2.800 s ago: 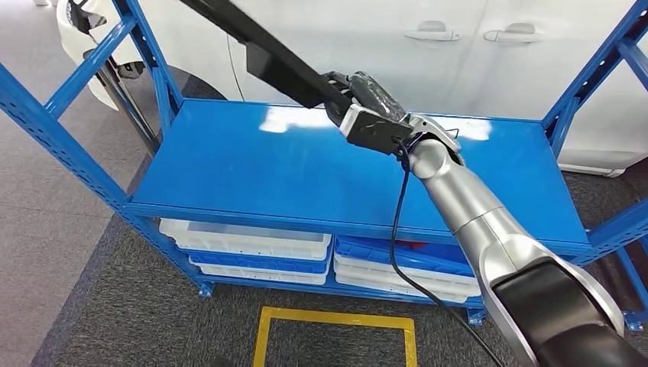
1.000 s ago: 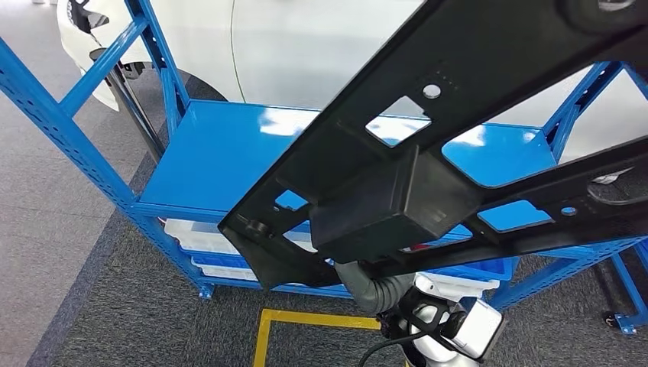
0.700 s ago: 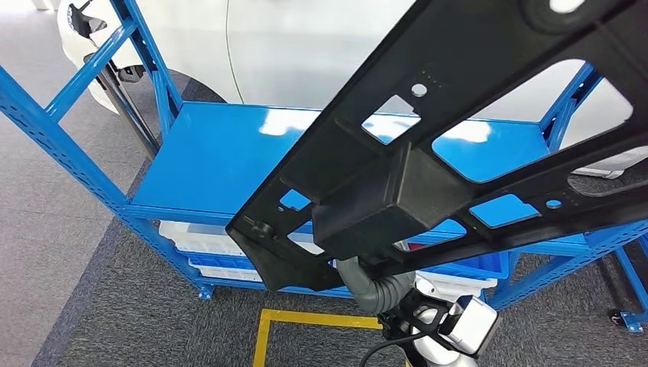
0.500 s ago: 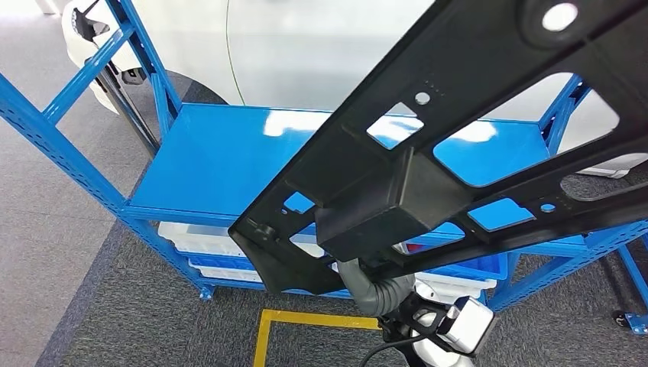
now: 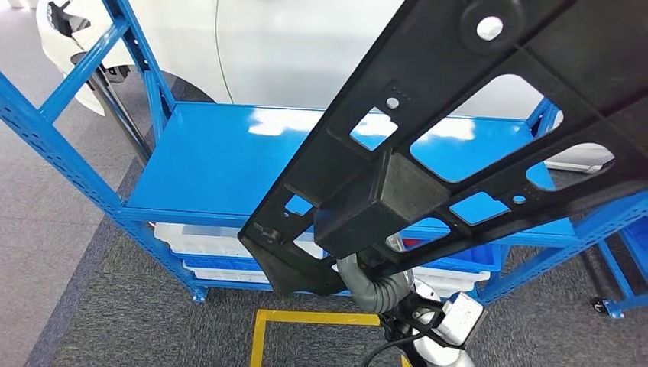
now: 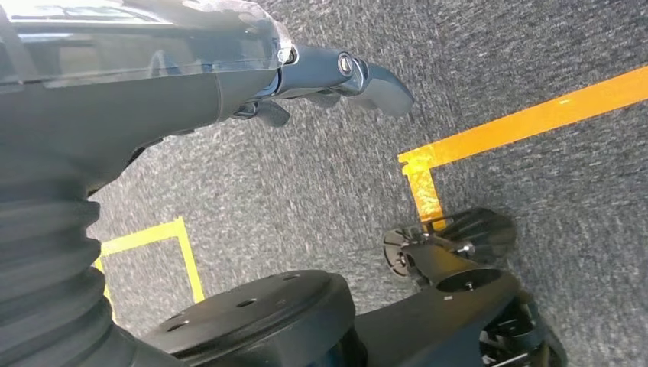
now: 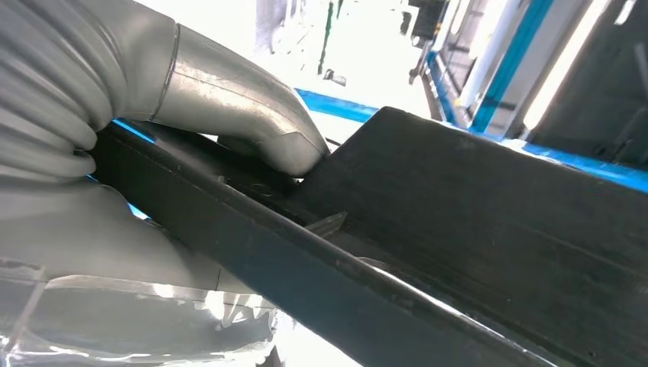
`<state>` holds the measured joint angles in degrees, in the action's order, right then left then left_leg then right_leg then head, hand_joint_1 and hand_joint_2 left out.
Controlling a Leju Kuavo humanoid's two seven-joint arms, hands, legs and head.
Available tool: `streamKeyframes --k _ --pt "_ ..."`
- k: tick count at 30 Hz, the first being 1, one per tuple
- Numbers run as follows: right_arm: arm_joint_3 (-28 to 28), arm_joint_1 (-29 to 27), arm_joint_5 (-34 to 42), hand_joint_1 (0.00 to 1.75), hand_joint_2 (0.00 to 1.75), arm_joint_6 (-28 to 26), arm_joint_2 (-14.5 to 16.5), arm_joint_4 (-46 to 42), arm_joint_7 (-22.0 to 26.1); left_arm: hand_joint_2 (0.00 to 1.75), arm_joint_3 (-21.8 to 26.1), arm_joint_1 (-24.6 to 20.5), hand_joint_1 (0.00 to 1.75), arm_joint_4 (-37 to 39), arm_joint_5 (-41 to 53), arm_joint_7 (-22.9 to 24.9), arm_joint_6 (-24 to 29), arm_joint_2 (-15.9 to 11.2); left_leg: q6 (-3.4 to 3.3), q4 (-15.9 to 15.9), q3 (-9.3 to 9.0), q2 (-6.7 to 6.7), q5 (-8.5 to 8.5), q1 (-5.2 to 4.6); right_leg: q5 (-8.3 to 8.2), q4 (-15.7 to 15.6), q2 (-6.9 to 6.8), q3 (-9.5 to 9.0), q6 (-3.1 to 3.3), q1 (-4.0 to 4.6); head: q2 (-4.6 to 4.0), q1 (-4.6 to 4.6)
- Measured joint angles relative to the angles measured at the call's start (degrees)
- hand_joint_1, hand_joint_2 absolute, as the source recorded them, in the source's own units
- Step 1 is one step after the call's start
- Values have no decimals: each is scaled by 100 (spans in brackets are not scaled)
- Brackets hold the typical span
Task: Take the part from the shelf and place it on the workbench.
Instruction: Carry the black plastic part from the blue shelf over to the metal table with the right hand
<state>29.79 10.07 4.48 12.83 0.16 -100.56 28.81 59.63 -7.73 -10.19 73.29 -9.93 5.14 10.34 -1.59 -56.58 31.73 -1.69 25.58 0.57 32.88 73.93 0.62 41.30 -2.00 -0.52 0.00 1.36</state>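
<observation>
The part (image 5: 458, 130) is a long black plastic frame with cut-outs and a boxy block in its middle. It is off the shelf and raised close in front of the head camera, slanting from lower left to upper right. My right hand (image 5: 378, 287) grips it from underneath near the block. In the right wrist view the grey thumb (image 7: 237, 107) presses on the part's black edge (image 7: 474, 229). My left hand (image 6: 321, 73) hangs over the carpet, fingers apart and holding nothing.
The blue shelf board (image 5: 214, 160) lies bare behind the part, framed by blue uprights (image 5: 69, 164). White and blue trays (image 5: 221, 245) sit on the lower level. A white car (image 5: 290, 46) stands behind the rack. Yellow floor tape (image 5: 306, 317) marks the grey carpet.
My right hand has brought the part close to the camera. In the last second the view has shifted slightly and the part has tilted a little higher.
</observation>
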Motion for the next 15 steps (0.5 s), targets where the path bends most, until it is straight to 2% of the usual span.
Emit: streamKeyframes --k 1,2,4,5,6,7,9,11,13,14,15 --pt "-8 -17 -1 175 175 0 -5 7 -8 175 0 0 0 0 2 1 -1 1 2 -4 -4 -45 7 -1 -72 -7 -15 1 -6 -6 0 0" --pt "-17 -32 -3 175 175 0 -10 10 -14 175 0 -1 0 0 5 2 -2 4 10 -10 -13 -88 17 -1 -244 -262 -54 -124 -4 -12 0 0" --pt "-36 -45 -11 175 175 0 -15 10 -21 175 0 -4 0 0 11 7 -2 13 46 -35 -34 -167 52 -19 -610 -1087 -289 -536 29 7 0 0" --pt "-44 -49 -16 175 175 0 -16 7 -21 175 0 -3 0 0 17 11 0 16 73 -49 -42 -202 72 -35 -714 -1401 -387 -682 65 22 0 0" --pt "-54 -56 -19 175 175 1 -17 4 -21 175 0 -2 0 0 22 13 3 18 102 -59 -47 -242 90 -50 -748 -1566 -449 -751 103 41 0 0" --pt "-62 -67 -21 175 175 1 -18 1 -21 175 0 -1 0 0 27 15 7 19 134 -62 -53 -288 103 -62 -736 -1605 -432 -750 145 61 0 0" --pt "-79 -94 -22 175 175 2 -19 -7 -21 175 0 -9 0 0 32 16 12 19 198 -74 -67 -345 139 -50 -760 -1624 -301 -736 217 52 0 0" --pt "-87 -108 -23 175 175 2 -17 -16 -24 175 0 -13 0 0 35 15 13 19 259 -318 17 -188 332 -23 -789 -1650 -183 -741 283 26 0 0" --pt "-89 -121 -24 175 175 2 -15 -24 -28 175 1 6 0 0 36 10 11 19 298 -1031 328 30 723 -4 -800 -1653 -55 -740 320 15 0 0" --pt "-90 -138 -24 175 175 1 -14 -24 -30 175 1 14 0 0 38 2 7 19 308 -1433 514 75 886 -1 -801 -1651 17 -739 327 20 0 0" --pt "-92 -162 -26 175 175 -1 -15 -24 -33 175 2 14 0 0 39 -6 1 19 311 -1706 648 96 953 0 -801 -1647 92 -740 329 25 0 0"
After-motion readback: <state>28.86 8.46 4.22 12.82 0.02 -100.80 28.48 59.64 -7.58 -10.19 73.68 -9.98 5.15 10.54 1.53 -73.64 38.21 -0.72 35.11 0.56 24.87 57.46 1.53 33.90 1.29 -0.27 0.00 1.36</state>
